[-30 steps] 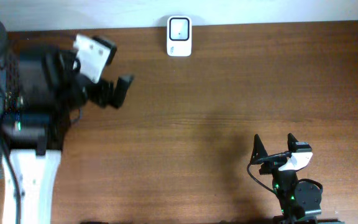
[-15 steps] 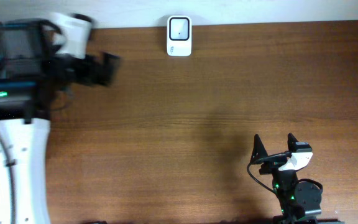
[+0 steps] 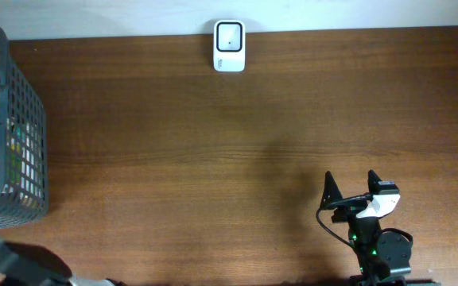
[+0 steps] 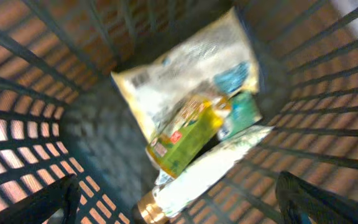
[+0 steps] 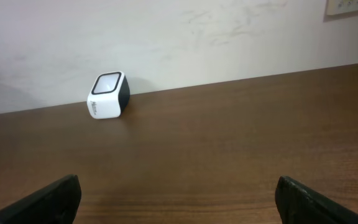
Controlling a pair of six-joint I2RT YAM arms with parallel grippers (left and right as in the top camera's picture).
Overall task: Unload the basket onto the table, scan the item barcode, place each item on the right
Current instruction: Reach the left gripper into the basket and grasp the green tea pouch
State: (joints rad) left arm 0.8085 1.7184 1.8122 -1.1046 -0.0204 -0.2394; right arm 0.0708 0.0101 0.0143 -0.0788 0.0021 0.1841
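Left tool (image 4: pixel 179 196) has swung above the basket (image 3: pixel 27 135) and its packets (image 4: pixel 188 87), wide open and empty, so picking comes next; right tool (image 3: pixel 349 184) likewise open, empty.

A brown wood-grain table (image 3: pixel 253 143), smooth with a low sheen, carries a white scanner (image 3: pixel 229 46) of glossy plastic at its far edge, its top window pale grey with a dark rim. At the left edge, a dark grey basket (image 3: pixel 30 135) of matt lattice, seemingly plastic, holds a crinkled shiny film packet (image 4: pixel 185 68), a glossy yellow-green carton (image 4: pixel 185 140) and a pale, foil-like pouch (image 4: pixel 207 168). The wall (image 5: pixel 197 37) behind is matt, scuffed paint.
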